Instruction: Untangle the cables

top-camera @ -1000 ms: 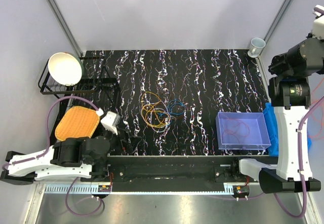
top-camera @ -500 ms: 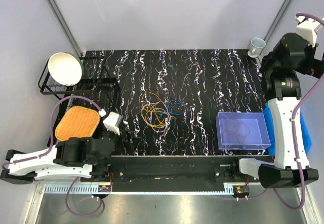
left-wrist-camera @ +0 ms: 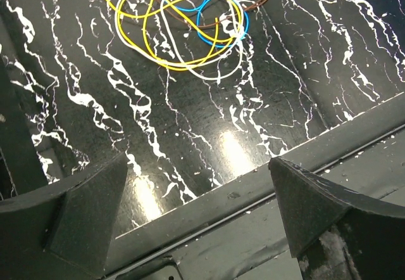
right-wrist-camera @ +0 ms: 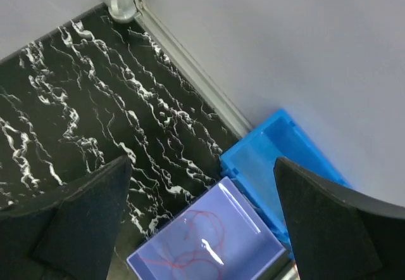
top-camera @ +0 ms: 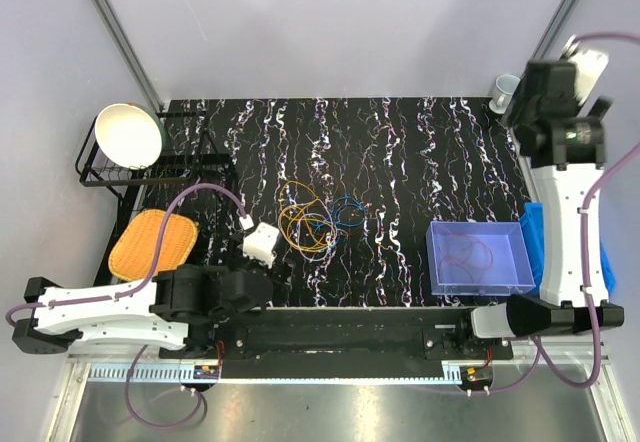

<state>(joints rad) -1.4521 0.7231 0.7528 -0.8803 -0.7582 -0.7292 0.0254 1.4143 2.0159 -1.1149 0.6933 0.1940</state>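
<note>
The cables (top-camera: 312, 219) lie in a loose tangle of orange, yellow, white, blue and brown loops left of the table's middle; they fill the top of the left wrist view (left-wrist-camera: 183, 26). My left gripper (top-camera: 262, 250) hovers near the table's front edge, just short of them, and stands open (left-wrist-camera: 199, 188) with nothing between its fingers. One thin red cable (right-wrist-camera: 196, 242) lies coiled in the clear bin (top-camera: 437, 262). My right gripper (right-wrist-camera: 202, 194) is open and empty, held high over the back right corner and looking down on that bin.
A blue bin (top-camera: 533, 230) sits beside the clear bin at the right edge. A pale cup (top-camera: 508, 89) stands in the back right corner. At the left are a black wire rack (top-camera: 190, 172) holding a white bowl (top-camera: 128, 134), and an orange woven mat (top-camera: 152, 242).
My left arm has swung right and forward, bringing its gripper close to the tangle. My right arm has swung left, inward from the right side.
</note>
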